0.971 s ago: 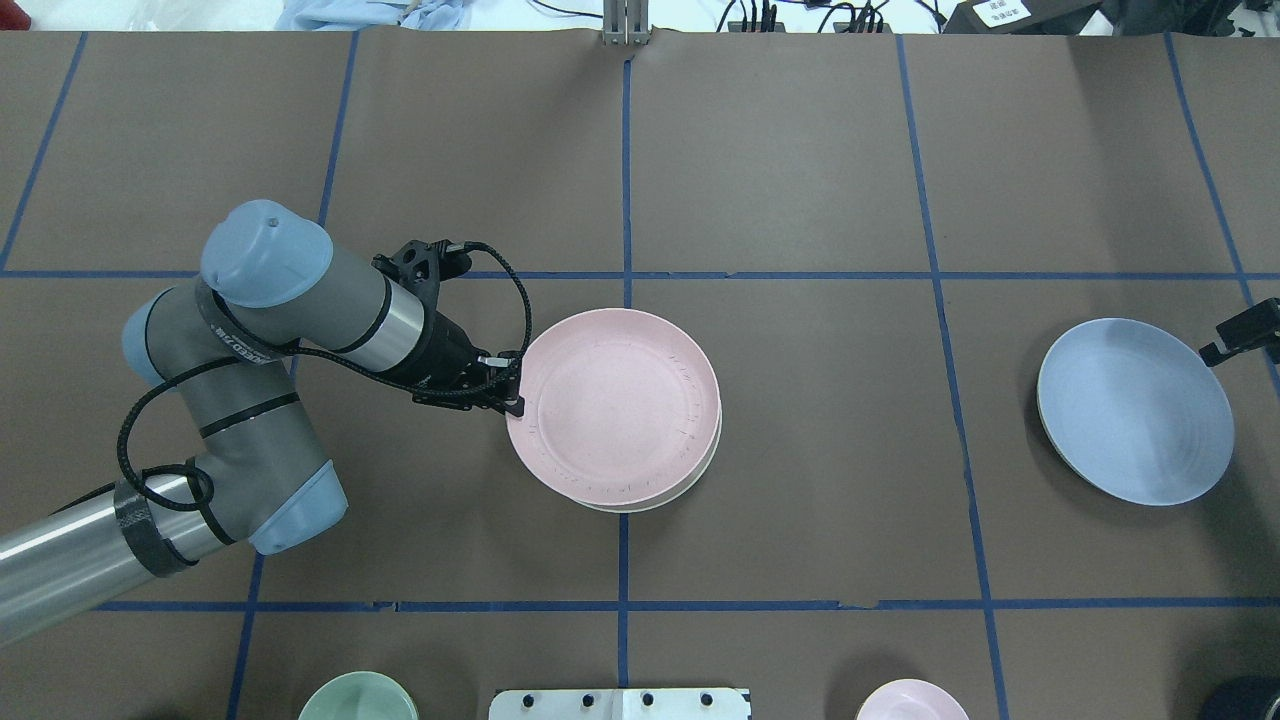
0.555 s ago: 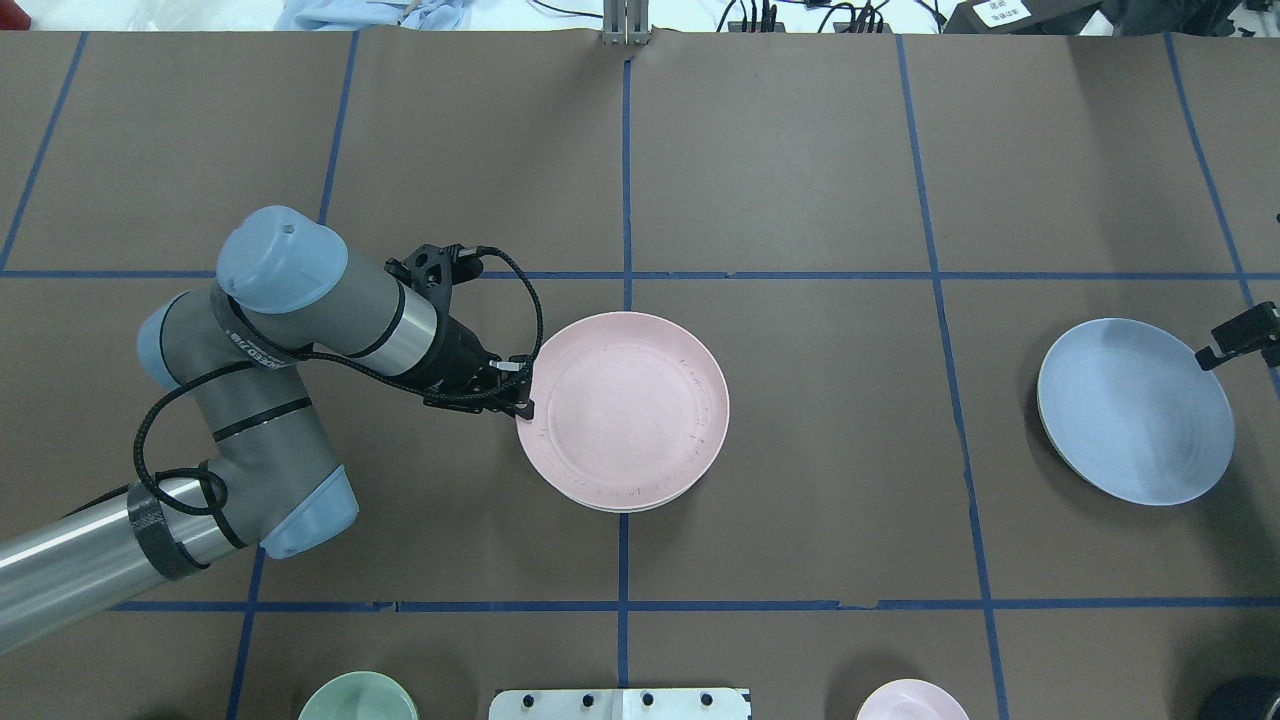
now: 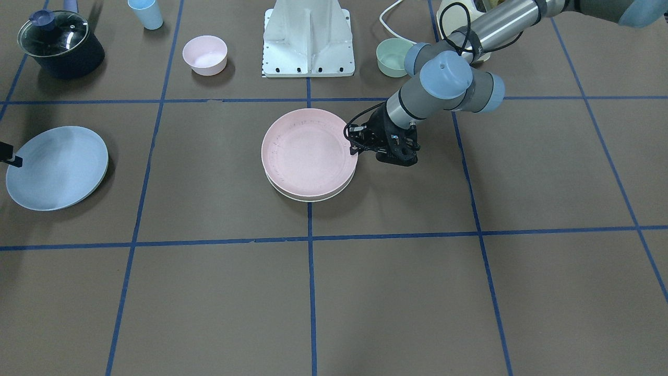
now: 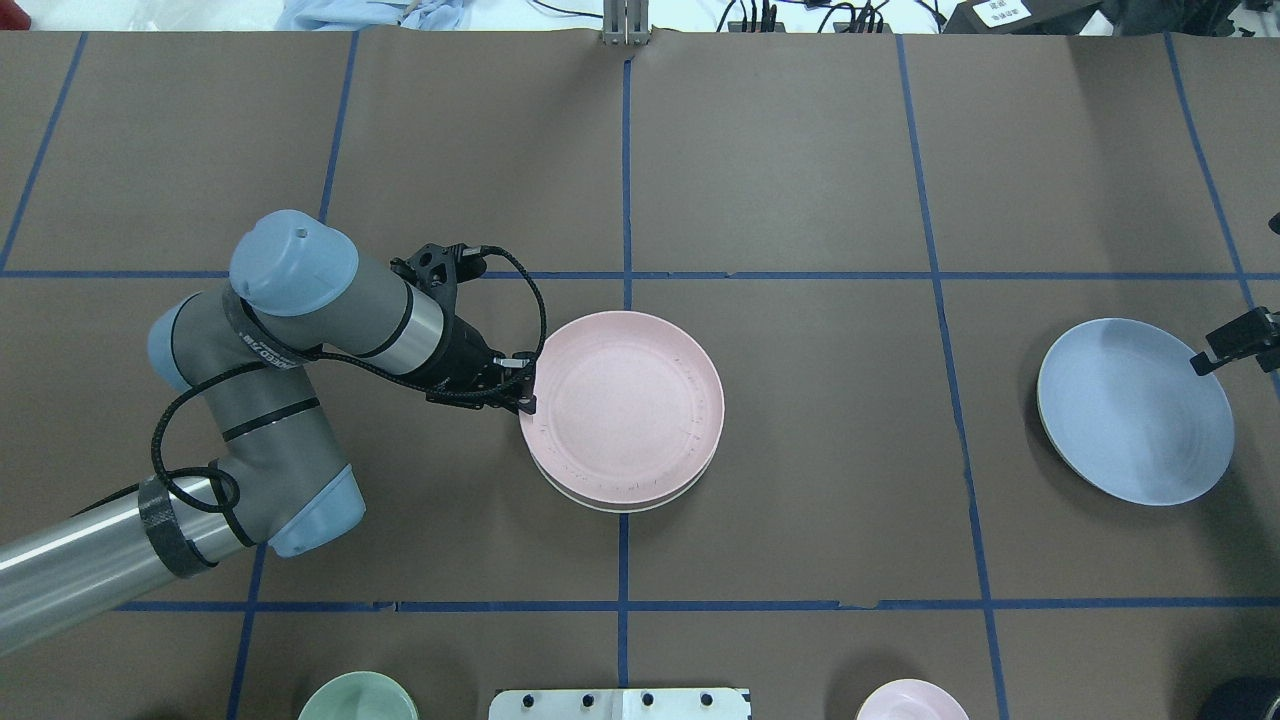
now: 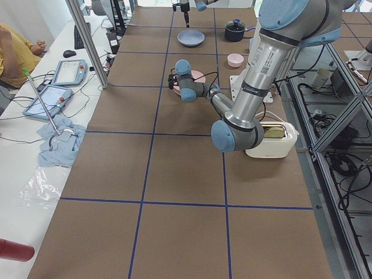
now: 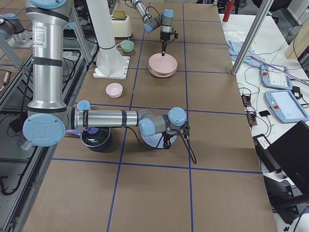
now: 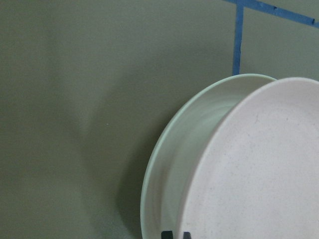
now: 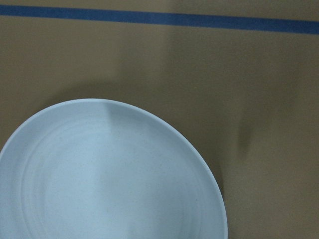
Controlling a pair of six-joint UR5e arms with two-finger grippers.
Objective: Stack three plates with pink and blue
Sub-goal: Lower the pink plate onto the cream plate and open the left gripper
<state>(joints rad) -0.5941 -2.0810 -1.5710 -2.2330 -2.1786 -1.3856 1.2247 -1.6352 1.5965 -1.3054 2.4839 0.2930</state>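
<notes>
The pale pink plate [image 4: 625, 405] lies almost squarely over the cream-white plate [image 4: 615, 505], of which only the near rim shows. My left gripper [image 4: 525, 395] is shut on the pink plate's left rim. In the left wrist view the pink plate [image 7: 259, 174] sits slightly tilted above the cream plate [image 7: 189, 159]. The light blue plate [image 4: 1135, 410] lies at the far right. My right gripper [image 4: 1232, 345] is at its right rim. The right wrist view shows the blue plate [image 8: 99, 179] but no fingers; that gripper is open.
Near the robot's white base [image 3: 309, 36] stand a small green bowl [image 3: 394, 57], a small pink bowl [image 3: 205, 54], a light blue cup [image 3: 146, 13] and a dark lidded pot [image 3: 60, 44]. A toaster [image 5: 270, 139] sits beside the left arm.
My left gripper has barely moved, and the pink plate is still over the cream plate. The right gripper has shifted slightly towards the blue plate, which has not moved.
</notes>
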